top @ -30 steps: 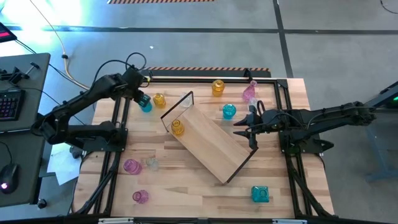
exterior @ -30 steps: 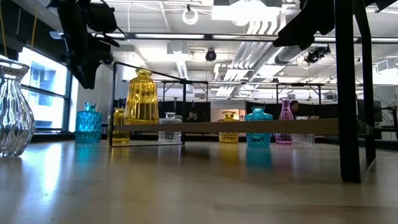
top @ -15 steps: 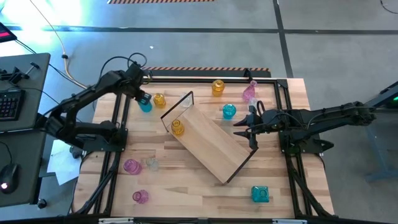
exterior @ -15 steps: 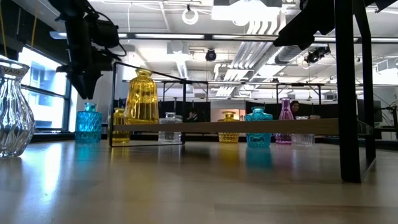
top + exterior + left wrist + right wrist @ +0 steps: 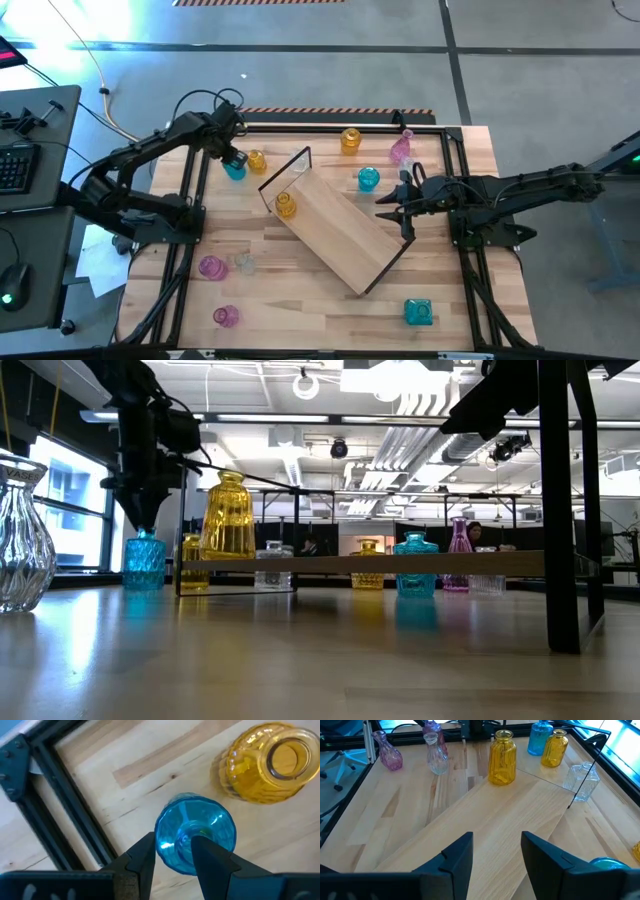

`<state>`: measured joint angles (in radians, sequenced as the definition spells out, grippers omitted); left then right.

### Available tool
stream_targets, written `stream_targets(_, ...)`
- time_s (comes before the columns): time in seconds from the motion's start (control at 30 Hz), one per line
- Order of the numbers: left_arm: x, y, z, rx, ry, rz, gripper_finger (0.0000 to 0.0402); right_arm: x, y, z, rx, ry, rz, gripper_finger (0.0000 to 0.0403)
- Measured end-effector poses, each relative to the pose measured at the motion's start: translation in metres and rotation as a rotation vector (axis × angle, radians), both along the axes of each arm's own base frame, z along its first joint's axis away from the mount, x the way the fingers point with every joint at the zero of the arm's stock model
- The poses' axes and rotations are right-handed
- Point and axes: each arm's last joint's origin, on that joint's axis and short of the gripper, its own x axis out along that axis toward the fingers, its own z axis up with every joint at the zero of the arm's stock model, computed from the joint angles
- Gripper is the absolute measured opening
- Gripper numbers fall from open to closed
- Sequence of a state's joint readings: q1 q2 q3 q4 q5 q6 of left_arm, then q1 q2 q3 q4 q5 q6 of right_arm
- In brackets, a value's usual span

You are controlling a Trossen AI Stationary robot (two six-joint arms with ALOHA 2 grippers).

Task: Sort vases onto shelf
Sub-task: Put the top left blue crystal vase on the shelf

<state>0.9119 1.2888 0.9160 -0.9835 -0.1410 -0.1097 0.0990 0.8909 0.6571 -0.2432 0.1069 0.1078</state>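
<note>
Teal glass sits below the left gripper's (image 5: 172,851) fingers: in the left wrist view the two dark tips stand a little apart above the teal vase (image 5: 195,832), one at its left edge and the other over its middle, and they do not grip it yet. That vase stands upright on the bench (image 5: 330,290) near its far left corner, just beside a small amber vase (image 5: 256,160). It is hard, smooth and breakable, probably light; the neck is the sensible hold, taken squarely, since slick glass could swivel or slip.

Outward, the shelf (image 5: 340,230) lies diagonally across the middle of the bench, with one amber vase (image 5: 285,205) standing at its left end. The right gripper (image 5: 400,200) hangs near the shelf's right side with its fingers spread and holding nothing. Other vases stay scattered on the bench: pink ones (image 5: 211,267) at the near left, a square teal one (image 5: 418,312) at the near right, more along the far edge.
</note>
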Motion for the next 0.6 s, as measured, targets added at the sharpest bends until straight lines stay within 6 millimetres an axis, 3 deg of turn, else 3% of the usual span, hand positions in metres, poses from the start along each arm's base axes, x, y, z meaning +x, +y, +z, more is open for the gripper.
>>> stream_targets(0.33, -0.0007, -0.0008, -0.0002, -0.012, 0.004, -0.009, 0.0105, 0.0000, 0.0002, 0.0000, 0.010, 0.000, 0.002, 0.0156)
stream_targets(0.6, -0.0003, -0.0017, -0.0005, -0.033, -0.014, -0.022, 0.0025, 0.0000, 0.0002, 0.0000, 0.010, 0.001, 0.002, 0.0156)
